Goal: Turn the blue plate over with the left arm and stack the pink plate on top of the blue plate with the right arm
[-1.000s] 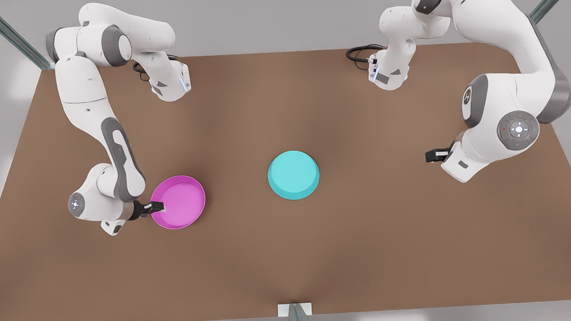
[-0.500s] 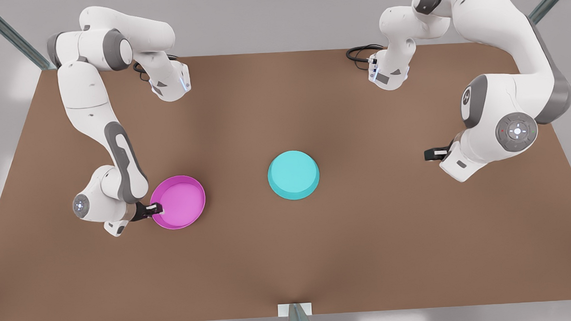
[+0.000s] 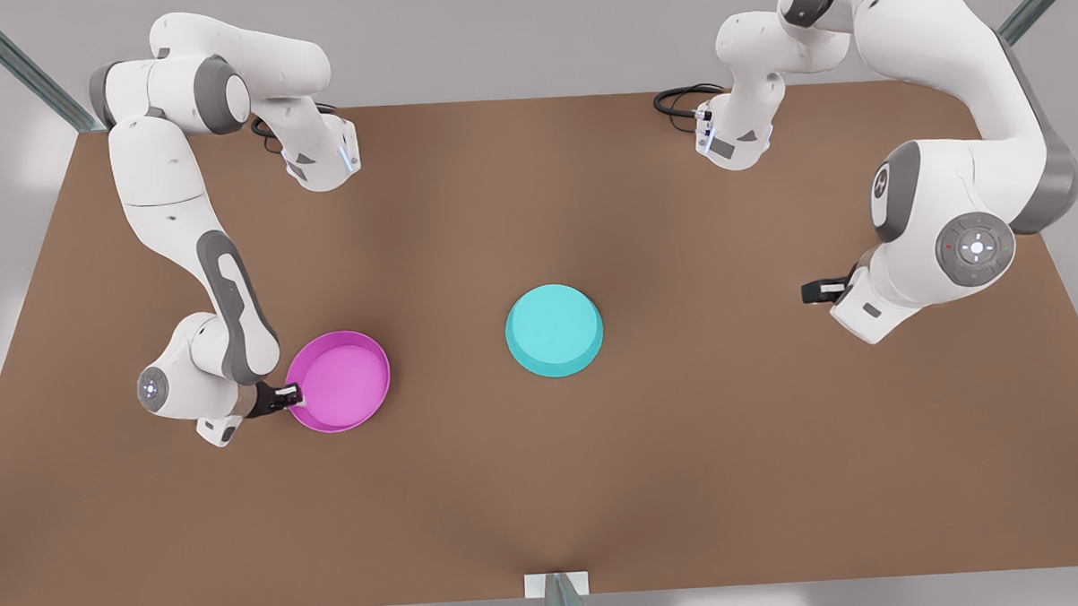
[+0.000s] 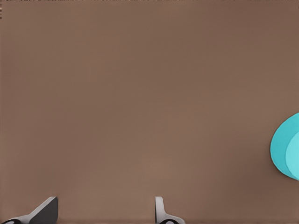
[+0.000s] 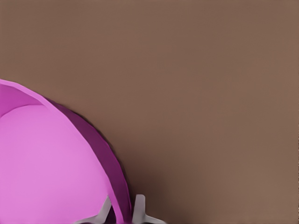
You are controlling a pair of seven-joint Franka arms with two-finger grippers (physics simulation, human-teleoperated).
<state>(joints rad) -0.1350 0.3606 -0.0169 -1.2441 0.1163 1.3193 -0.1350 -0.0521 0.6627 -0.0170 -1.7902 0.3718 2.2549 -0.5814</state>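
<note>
The pink plate (image 3: 340, 382) lies open side up at the front view's left, and its rim runs through the right wrist view (image 5: 56, 172). My right gripper (image 3: 293, 397) is shut on the pink plate's rim at the edge nearest the arm; one finger is inside and one outside (image 5: 122, 212). The blue plate (image 3: 554, 329) rests at the table's middle with its flat base up, and its edge shows in the left wrist view (image 4: 286, 147). My left gripper (image 3: 812, 291) waits open at the front view's right, apart from the blue plate, with nothing between its fingers (image 4: 103, 212).
The brown table (image 3: 545, 482) has bare room between the two plates and along the near side. Both arm bases stand at the far edge with a black cable (image 3: 680, 101). A small white bracket (image 3: 556, 583) sits at the near edge.
The pink plate has shifted slightly toward the front view's right with the right gripper on its rim. The left arm moved a little a second ago and has stayed still since.
</note>
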